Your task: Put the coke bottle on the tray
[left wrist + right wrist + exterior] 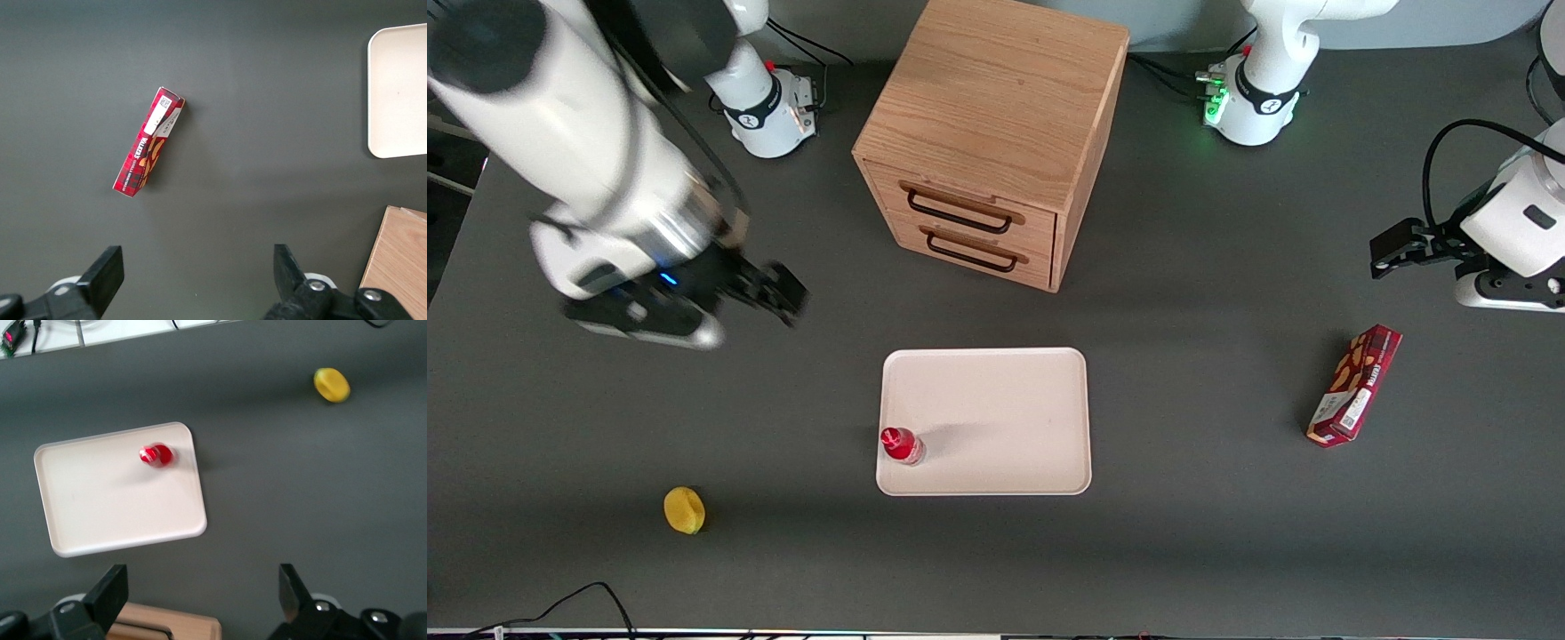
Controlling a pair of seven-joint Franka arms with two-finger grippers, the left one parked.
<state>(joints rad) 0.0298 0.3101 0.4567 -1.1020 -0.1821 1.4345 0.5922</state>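
We see our gripper (783,293) spread wide, high over bare table (694,418), while the bottle (901,446) stands upright in a corner of the tray (1005,409), whose remaining surface lies free.

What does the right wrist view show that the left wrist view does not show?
Only the right wrist view shows the coke bottle standing upright on the tray, near one corner, and a yellow fruit on the table. The open claw hangs above the table, away from the bottle. Only the left wrist view shows the snack box. Both views show the tray and an edge of the wooden cabinet.
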